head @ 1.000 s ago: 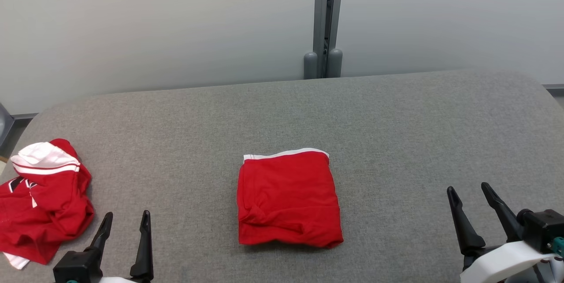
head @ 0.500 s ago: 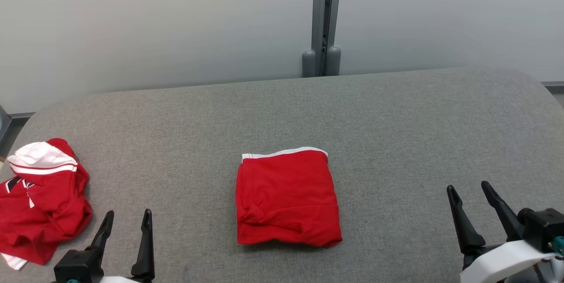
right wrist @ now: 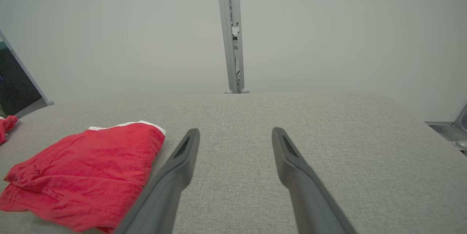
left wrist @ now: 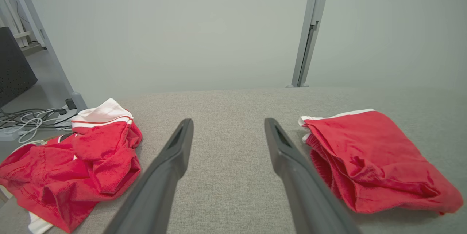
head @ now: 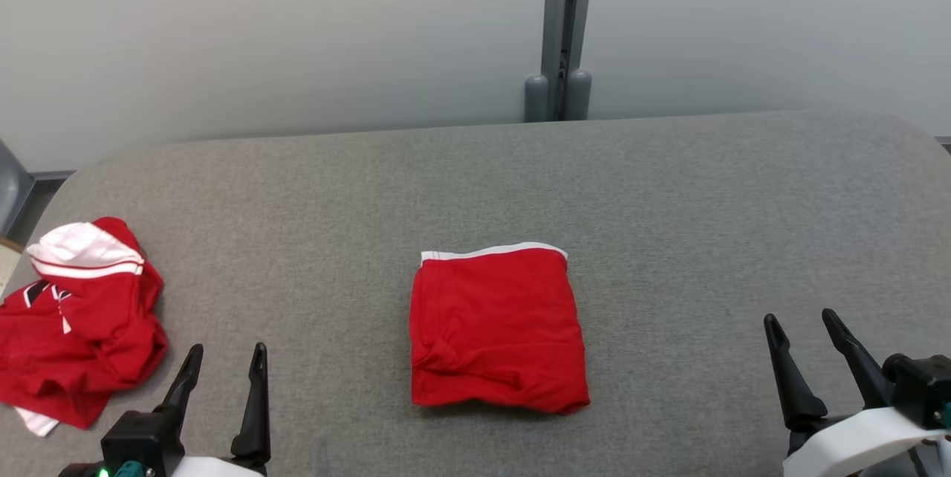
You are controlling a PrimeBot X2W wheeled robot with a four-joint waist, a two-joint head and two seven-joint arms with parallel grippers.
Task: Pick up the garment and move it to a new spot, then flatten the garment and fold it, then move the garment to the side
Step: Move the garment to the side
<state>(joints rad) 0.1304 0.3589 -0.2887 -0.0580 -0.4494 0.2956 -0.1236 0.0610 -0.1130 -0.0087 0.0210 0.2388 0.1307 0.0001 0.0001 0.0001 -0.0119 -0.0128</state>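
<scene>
Your garment (head: 498, 328) is folded into a compact red square with a white hem along its far side. It lies flat near the middle of the worktop (head: 669, 202), a little toward the front edge. By the look of it, the pick-up, the flattening and the fold are done, and only the last step is left: moving it to the side.

Neither tool touches it. Your left tool (head: 227, 348) hovers over the front edge toward the left corner, jaws spread wide and empty. Your right tool (head: 798, 316) hovers toward the front right corner, also spread and holding nothing. The garment lies between them, well apart from both.

A crumpled red and white pile (head: 82, 328) lies at the left edge, so the right side looks the likelier place to set the garment down.

The worktop is covered in grey woven fabric and its far corners are rounded. Behind it is a plain pale wall (head: 260, 39) with a grey upright post (head: 565, 31) at the far edge. Off the left edge, cables (left wrist: 25, 117) lie on the floor.
</scene>
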